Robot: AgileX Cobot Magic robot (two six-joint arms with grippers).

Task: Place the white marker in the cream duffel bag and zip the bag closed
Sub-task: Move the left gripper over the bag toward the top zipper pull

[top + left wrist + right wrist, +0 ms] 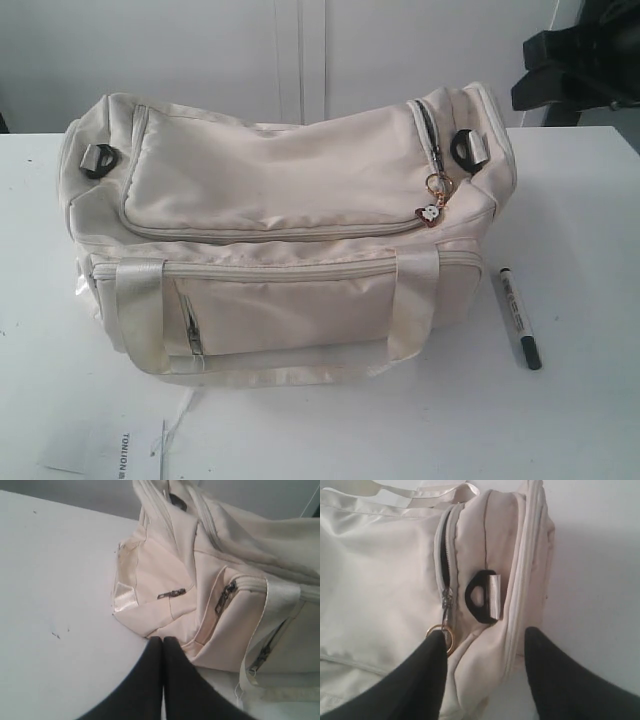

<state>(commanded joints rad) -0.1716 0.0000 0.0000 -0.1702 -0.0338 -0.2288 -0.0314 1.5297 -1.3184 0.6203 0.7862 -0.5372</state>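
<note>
The cream duffel bag [290,190] stands in the middle of the white table, front pocket toward the camera. Its top zip shows a short dark gap at the right end, above the pull with the gold ring [443,636] and small charm [431,212]. The white marker [519,317] lies flat on the table just right of the bag, apart from it. My left gripper [162,640] is shut with nothing in it, its tips well away from the bag's end [165,595]. My right gripper [486,635] is open above the bag's other end, near the black strap ring [482,596]. Only my right gripper shows in the exterior view.
My right gripper is at the back right above the table. A paper tag [110,450] lies at the front left by the bag. Bare white tabletop [580,420] surrounds the bag.
</note>
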